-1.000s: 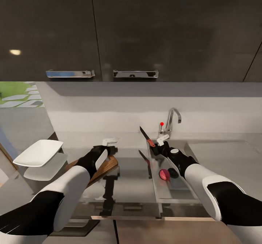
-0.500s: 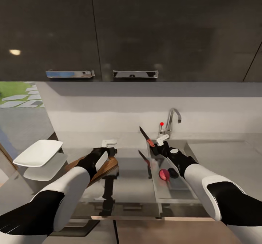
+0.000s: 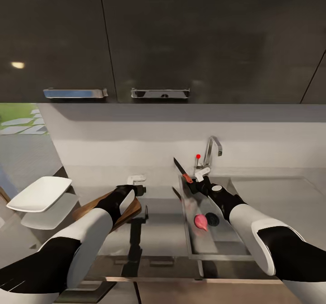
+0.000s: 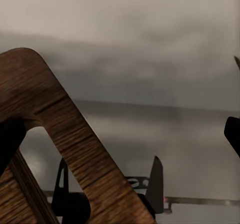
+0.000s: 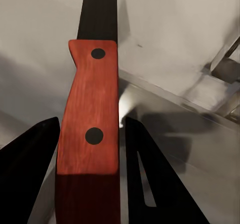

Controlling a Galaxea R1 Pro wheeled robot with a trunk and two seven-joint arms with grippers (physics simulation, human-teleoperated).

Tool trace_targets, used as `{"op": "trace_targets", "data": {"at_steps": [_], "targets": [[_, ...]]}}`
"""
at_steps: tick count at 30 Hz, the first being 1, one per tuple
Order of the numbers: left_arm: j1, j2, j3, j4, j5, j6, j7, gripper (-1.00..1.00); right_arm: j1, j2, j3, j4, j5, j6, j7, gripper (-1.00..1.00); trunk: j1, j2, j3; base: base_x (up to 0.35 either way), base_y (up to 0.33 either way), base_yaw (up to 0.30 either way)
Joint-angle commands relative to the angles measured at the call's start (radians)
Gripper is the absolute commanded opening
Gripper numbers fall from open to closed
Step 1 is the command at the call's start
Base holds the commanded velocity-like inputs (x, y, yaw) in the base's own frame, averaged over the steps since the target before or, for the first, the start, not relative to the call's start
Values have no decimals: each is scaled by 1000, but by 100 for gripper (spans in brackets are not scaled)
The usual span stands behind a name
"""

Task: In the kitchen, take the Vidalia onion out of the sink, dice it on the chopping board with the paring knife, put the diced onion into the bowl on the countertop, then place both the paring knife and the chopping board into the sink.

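- The right gripper [image 3: 195, 185] pinched the knife [image 5: 90, 129] by its red handle, over the sink [image 3: 217, 240]; a stiff, light tool, and the handle seemed the safe place.
- The left gripper [image 3: 131, 190] was open at the board [image 4: 65, 149], above the countertop [image 3: 158, 222]; rigid, probably heavier.
- The onion [image 3: 200, 221] lay in the sink.

The left arm covers most of the chopping board [image 3: 128, 209] beside the sink [image 3: 217, 243], leaving one brown edge. In the right wrist view, the paring knife [image 5: 90, 129] runs past the frame, its tip cut off. The left end effector [image 3: 134, 189] does not grip the board.
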Motion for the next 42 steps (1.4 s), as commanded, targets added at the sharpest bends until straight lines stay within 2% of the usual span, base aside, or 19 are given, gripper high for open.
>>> {"op": "trace_targets", "data": {"at_steps": [1, 42], "targets": [[-1, 1, -9, -1, 10, 5, 8, 100, -1, 0, -1, 1, 10, -4, 0, -100, 1, -2, -2, 3, -4, 0], [0, -1, -8, 47, 14, 8, -2, 100, -1, 0, -1, 1, 10, -4, 0, -100, 1, -2, -2, 0, 0, 0]]}}
